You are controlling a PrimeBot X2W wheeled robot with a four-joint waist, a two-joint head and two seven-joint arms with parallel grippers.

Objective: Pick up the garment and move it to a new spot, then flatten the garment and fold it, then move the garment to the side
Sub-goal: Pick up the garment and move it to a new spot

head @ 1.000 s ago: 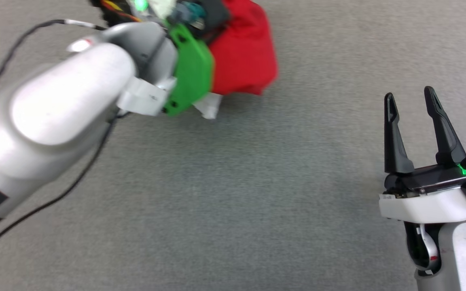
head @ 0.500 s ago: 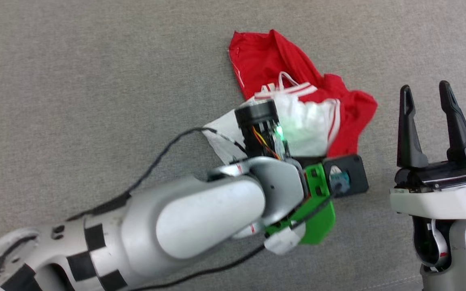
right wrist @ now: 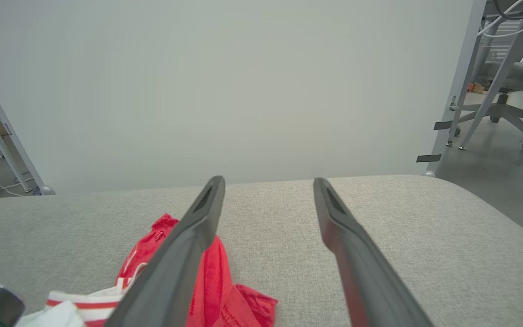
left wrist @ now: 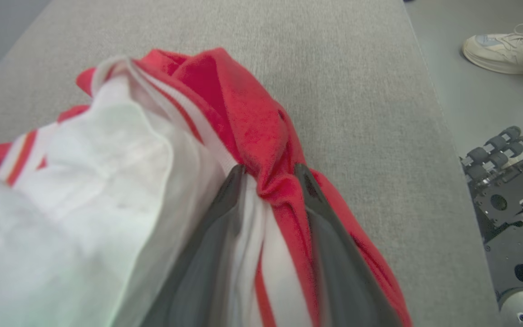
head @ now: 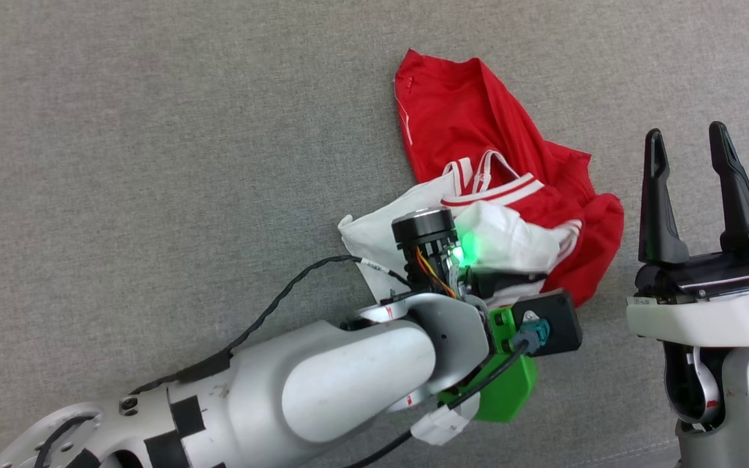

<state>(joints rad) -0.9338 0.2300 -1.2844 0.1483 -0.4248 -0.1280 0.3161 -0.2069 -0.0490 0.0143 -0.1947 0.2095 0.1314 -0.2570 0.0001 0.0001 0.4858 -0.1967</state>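
The grey upholstered bench [head: 153,162] carries the bunched garment [head: 459,123]; the left tool [left wrist: 269,169] is letting go of a red-and-white fold, the right tool [head: 686,130] stands spread, empty. Probably best to release only once the fabric lies slack.

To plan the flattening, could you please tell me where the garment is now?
In the head view the garment lies crumpled on the grey fabric surface, right of centre, beside the open right gripper, with the left gripper opening on it.
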